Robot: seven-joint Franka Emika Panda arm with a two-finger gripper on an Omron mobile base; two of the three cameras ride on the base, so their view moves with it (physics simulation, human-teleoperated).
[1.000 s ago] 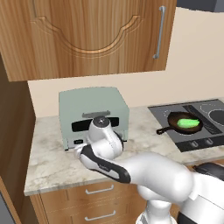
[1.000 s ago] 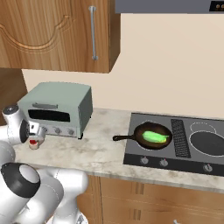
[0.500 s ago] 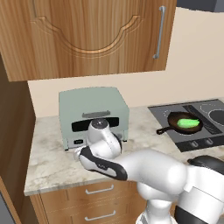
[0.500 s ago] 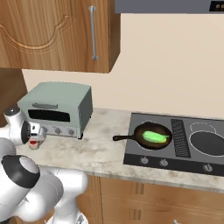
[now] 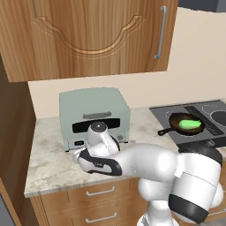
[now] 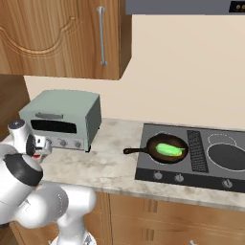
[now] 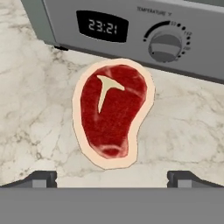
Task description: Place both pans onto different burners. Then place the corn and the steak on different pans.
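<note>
The red steak (image 7: 113,113) with its white fat rim and T-shaped bone mark lies flat on the marble counter, right in front of the toaster oven. My gripper (image 7: 112,179) hangs open above it, one fingertip on each side of its near end. In the right base view the gripper (image 6: 41,145) is at the toaster's front left corner. The rusty skillet (image 6: 166,148) sits on the left burner of the cooktop (image 6: 191,175) with the green corn (image 6: 171,150) in it. The flat grey pan (image 6: 228,157) rests on a right burner.
The mint-green toaster oven (image 5: 95,115) stands against the wall, its clock and dial (image 7: 168,45) close behind the steak. A ribbed grille (image 6: 196,150) divides the cooktop. Wooden cabinets (image 5: 88,35) hang overhead. The skillet's handle (image 6: 135,151) points left over the counter.
The arm's elbow has swung a little toward the camera. The hand stays in front of the toaster, and the pans and corn have not moved.
</note>
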